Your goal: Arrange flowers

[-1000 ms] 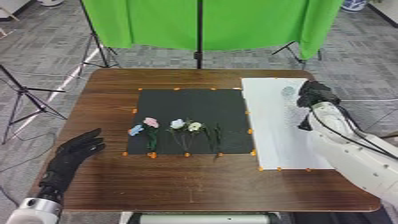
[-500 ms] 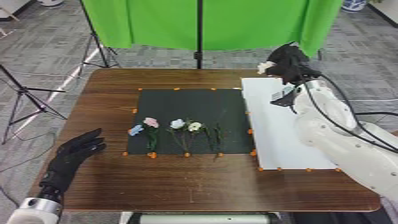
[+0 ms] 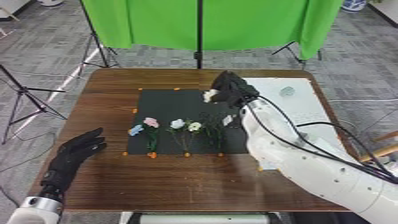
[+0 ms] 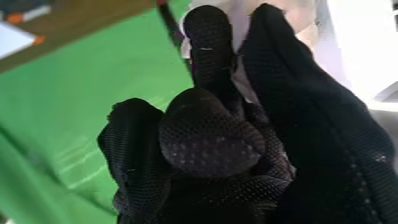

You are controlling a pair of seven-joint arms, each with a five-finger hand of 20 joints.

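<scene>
The white flower (image 3: pixel 210 95) is above the far right part of the black mat (image 3: pixel 173 104), gripped in the curled right hand (image 3: pixel 234 89). Caution: a loose pinch could let the bloom rotate or drop; a low pass could drag the pink flower (image 3: pixel 150 121) or others lying on the mat. Container: apparently a clear vase (image 3: pixel 287 91), right of the mat; contents cannot be determined. The left hand (image 3: pixel 75 152), relaxed, is left of the mat.

No label, number or sign can be read anywhere here.
</scene>
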